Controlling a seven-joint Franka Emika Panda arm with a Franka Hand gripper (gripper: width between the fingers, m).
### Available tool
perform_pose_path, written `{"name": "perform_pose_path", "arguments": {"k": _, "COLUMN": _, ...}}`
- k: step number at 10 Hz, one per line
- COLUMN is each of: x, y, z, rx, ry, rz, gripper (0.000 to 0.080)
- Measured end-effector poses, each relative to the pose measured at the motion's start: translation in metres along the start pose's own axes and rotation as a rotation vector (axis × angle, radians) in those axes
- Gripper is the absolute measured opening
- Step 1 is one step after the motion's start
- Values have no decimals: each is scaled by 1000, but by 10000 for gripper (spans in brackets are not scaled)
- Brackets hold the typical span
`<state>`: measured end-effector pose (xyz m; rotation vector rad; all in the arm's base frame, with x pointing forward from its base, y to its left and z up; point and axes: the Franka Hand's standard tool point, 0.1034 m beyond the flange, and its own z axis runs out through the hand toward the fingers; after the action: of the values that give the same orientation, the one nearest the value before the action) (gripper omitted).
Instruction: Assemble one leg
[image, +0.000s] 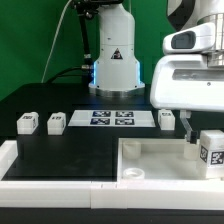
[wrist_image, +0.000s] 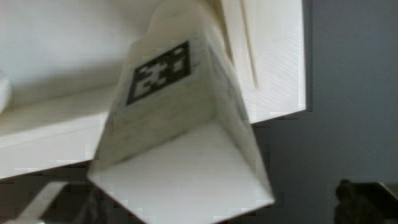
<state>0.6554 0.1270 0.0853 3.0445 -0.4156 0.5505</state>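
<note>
In the exterior view, a spare leg (image: 27, 122) sits on the black table (image: 80, 145) at nine o'clock, with another spare leg (image: 56, 122) just beside it, both well clear of the work. The marker board (image: 111, 118) lies flat near the centre. A third spare leg (image: 166, 119) stands at about three o'clock, close to the gripper (image: 197, 128), which hangs at three o'clock with its jaws spread wide and nothing held. The leg (image: 210, 150) in play stands upright at four o'clock, on the near right corner of the tabletop (image: 165, 158) that fills the five o'clock area. Whether it is seated in a socket cannot be told. The wrist view shows this leg between the two dark fingertips (wrist_image: 45, 205), its tag facing the camera. The step looks like taking hold of the leg to fix it. That calls for lowering straight down, centring the jaws on two opposite flat faces, closing squarely, and keeping the leg vertical so it does not lean or bind. The tabletop's raised rim and the third spare leg crowd the gripper low down. Free room lies above, and toward nine o'clock over the bare table.
</note>
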Motion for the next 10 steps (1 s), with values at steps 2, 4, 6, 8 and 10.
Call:
{"name": "perform_pose_path", "arguments": {"k": 2, "x": 0, "y": 5, "z": -3, "rx": 1, "ry": 5, "rz": -190, "gripper": 648}}
{"name": "perform_pose_path", "arguments": {"k": 4, "x": -6, "y": 11, "z": -6, "rx": 0, "ry": -2, "rz": -303, "gripper": 648}}
{"name": "perform_pose_path", "arguments": {"k": 6, "x": -11, "y": 21, "z": -4, "rx": -12, "ry": -45, "rz": -374, "gripper": 648}}
{"name": "perform_pose_path", "arguments": {"k": 8, "x": -11, "y": 22, "z": -4, "rx": -12, "ry": -45, "rz": -370, "gripper": 648}}
{"name": "perform_pose_path", "arguments": {"k": 10, "x": -10, "y": 22, "z": -4, "rx": -26, "ry": -100, "rz": -367, "gripper": 648}}
